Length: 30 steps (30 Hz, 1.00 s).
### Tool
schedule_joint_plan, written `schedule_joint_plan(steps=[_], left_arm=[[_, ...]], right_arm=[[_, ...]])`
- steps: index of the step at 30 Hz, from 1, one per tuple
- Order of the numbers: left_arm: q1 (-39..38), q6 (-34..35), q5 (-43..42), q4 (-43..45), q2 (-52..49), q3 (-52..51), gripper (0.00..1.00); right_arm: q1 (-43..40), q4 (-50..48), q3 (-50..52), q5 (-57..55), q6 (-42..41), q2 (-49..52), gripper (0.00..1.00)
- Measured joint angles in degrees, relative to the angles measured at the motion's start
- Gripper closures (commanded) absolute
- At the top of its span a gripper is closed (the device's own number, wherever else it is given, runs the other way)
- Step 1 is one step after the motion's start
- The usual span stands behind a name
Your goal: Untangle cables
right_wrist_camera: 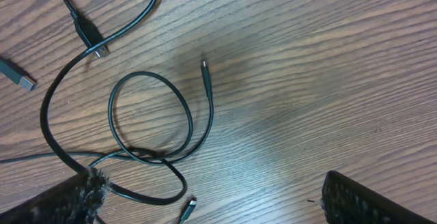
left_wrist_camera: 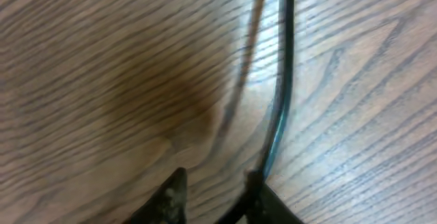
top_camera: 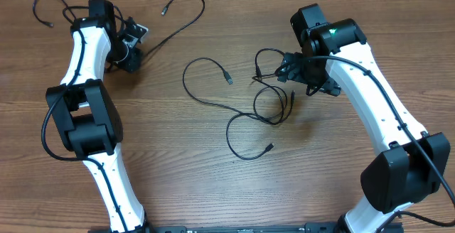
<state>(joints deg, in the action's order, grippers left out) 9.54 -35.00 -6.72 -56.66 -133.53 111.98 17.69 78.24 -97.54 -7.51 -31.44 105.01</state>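
Black cable (left_wrist_camera: 281,80) sits inside my left claw (left_wrist_camera: 213,186); pinched or not, I cannot tell. I should pull gently away from the tangle (top_camera: 269,105); my right claw (right_wrist_camera: 212,193) is spread.

The left wrist view is blurred throughout: the left gripper (left_wrist_camera: 216,182) shows only its fingertips (left_wrist_camera: 171,198), cut by the bottom edge, and a cable (left_wrist_camera: 281,80) leaves by the top edge. Whether the jaws pinch it where it meets one finger cannot be told. The right wrist view crops the right gripper (right_wrist_camera: 218,200) to two finger ends in the bottom corners — the tangled cables (right_wrist_camera: 136,154) run off its left and top edges.
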Motion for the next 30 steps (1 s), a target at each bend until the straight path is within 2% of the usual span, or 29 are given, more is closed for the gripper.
schedule_joint_plan(steps=[3,5,10,15,22,23,27,30], left_arm=[[0.33,1.05,0.48,2.80,-0.11,0.00,0.96],[0.72,3.76,2.36,7.76,-0.26,-0.26,0.96],[0.74,12.63,12.39,18.75,-0.68,0.11,0.96],[1.09,18.51,20.46,24.41,-0.92,4.07,0.96],[3.52,30.75,24.33,28.89,-0.92,7.26,0.96],[4.42,33.40,24.52,28.46,-0.92,7.26,0.90],[8.87,42.95,24.98,25.51,-0.92,7.28,0.51],[12.66,47.19,23.04,22.27,-1.03,7.32,0.39]], right_arm=[[0.00,-0.02,0.00,0.02,-0.04,0.00,0.00],[0.02,-0.04,0.00,0.02,-0.04,0.00,0.00],[0.02,-0.04,0.00,0.00,-0.04,0.00,0.00],[0.02,-0.02,0.00,0.00,-0.04,0.00,0.00],[0.00,-0.02,0.00,0.00,-0.04,0.00,0.00],[0.02,0.00,0.00,0.02,-0.04,0.00,0.00],[0.02,-0.02,0.00,0.02,-0.04,0.00,0.00],[0.02,-0.04,0.00,0.00,-0.07,0.00,0.00]])
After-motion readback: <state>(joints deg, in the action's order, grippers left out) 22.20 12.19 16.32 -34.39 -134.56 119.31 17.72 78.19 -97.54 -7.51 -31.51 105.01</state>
